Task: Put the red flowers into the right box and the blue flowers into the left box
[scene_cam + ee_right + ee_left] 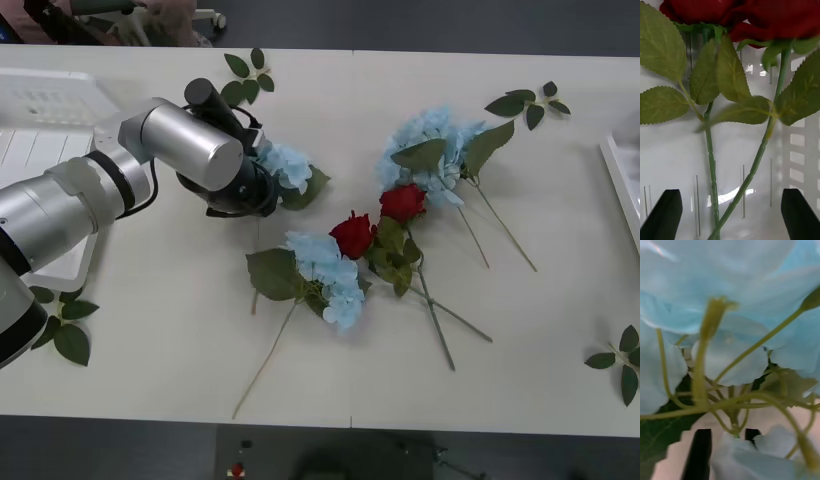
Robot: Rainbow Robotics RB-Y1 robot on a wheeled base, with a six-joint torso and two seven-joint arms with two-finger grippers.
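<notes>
Reaching in from the left of the front frame toward the blue flower (285,165) at upper centre of the table (150,380), with the left gripper (727,433) buried under the petals. Black fingers (700,453) drawn close together, pinching the thin green stalks just beneath the head. Gripped low at the stem junction, most likely, for lack of anything firm among the fluffy petals. Leaf flat on the table, so probably not lifted yet. Left box (40,110) close by in the upper left corner, behind the arm, making for a short carry.

Two more blue clusters waiting: one right of centre, higher up (430,150), one at lower centre (328,275). Between them two red flowers (352,235), heads side by side, stems crossing toward the lower right, probably awkward to take singly.

Right gripper (732,193) spread wide, gripping nothing, hanging over two boxed roses (696,11) lying on a white slotted floor. Apparently inside the right box (622,180), seen as a white rim at the right edge of the front frame. Spread fingers consistent with roses set down where wanted.
</notes>
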